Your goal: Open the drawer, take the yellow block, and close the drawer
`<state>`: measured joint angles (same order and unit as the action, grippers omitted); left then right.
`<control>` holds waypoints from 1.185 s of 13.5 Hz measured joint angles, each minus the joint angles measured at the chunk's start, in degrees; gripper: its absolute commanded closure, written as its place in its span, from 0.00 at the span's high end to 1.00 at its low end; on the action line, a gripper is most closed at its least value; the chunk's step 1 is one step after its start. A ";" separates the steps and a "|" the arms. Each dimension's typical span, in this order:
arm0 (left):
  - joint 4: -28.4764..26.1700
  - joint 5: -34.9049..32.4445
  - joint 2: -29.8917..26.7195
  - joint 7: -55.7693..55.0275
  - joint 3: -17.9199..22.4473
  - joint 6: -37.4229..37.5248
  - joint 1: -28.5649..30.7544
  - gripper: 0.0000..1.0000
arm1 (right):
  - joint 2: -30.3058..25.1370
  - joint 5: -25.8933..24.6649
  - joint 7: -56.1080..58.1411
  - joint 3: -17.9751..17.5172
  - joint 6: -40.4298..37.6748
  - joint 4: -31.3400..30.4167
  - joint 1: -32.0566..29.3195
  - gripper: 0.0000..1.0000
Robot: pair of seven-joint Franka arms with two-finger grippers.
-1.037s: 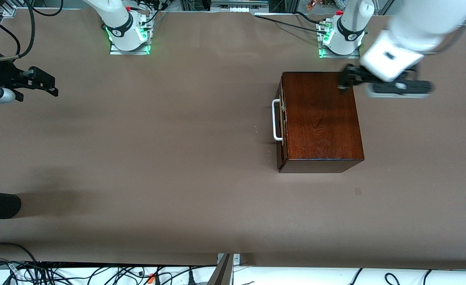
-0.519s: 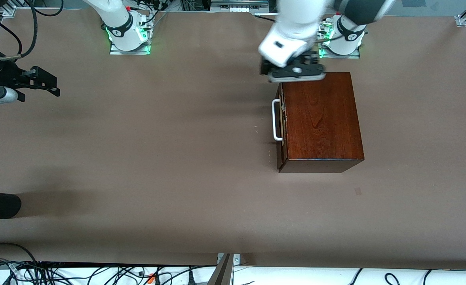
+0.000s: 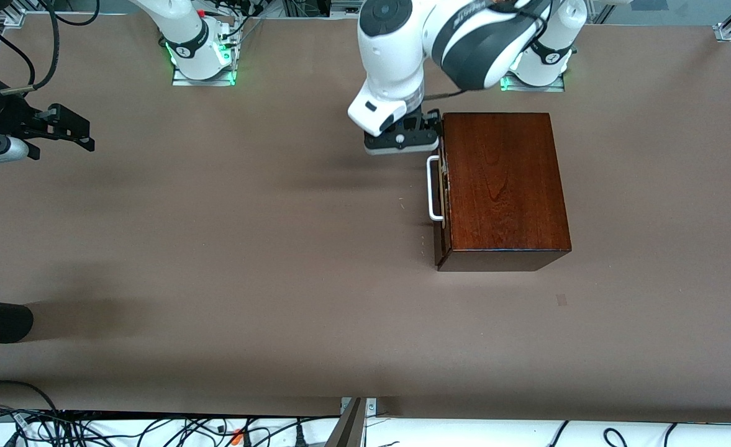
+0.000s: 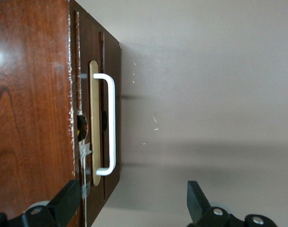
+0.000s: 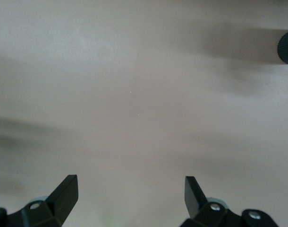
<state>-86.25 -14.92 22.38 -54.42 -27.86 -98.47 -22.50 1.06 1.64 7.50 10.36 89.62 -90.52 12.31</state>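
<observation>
One wooden box (image 3: 502, 186) is seen on the brown table (image 3: 247, 248), toward the left arm's end and closer to the edge where the arm bases stand. It is glossy and reddish-brown, with a clear wood grain on its top. One drawer (image 3: 442, 192) is fitted in the side of the box that faces the right arm's end of the table, and it is pushed in fully. Its front is dark, and a pale, light-coloured strip is fixed on it. One white U-shaped handle (image 3: 431, 188) stands out from this front; in the left wrist view the handle (image 4: 110, 125) is seen as a thin white bar with two short legs. No yellow block is seen in any of the views.

Two arms are counted, each with one hand. The left hand (image 3: 400, 139) is held over the table just beside the corner of the box that is closest to the bases, next to the drawer front and above one end of the handle. Its two black fingers (image 4: 197, 201) are wide apart and nothing is held between them. The right hand (image 3: 61, 128) waits over the table at the edge of the right arm's end, well apart from the box. Its fingers (image 5: 66, 191) are also spread wide, with only bare table below them.
</observation>
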 measured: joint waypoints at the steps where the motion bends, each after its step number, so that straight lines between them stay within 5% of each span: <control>1: 0.03 -1.47 0.85 0.23 0.00 -0.04 0.00 1.00 | 0.00 0.02 0.00 -0.06 0.01 0.01 0.00 1.00; 16: -8.37 -8.62 8.07 0.57 1.02 -10.04 1.59 1.00 | 0.00 0.22 -0.04 -0.04 0.01 0.02 0.03 1.00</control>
<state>-94.61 -23.54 30.45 -53.85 -26.84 -108.50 -20.91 1.06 1.86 7.46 10.31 89.63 -90.50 12.33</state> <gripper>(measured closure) 0.000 0.000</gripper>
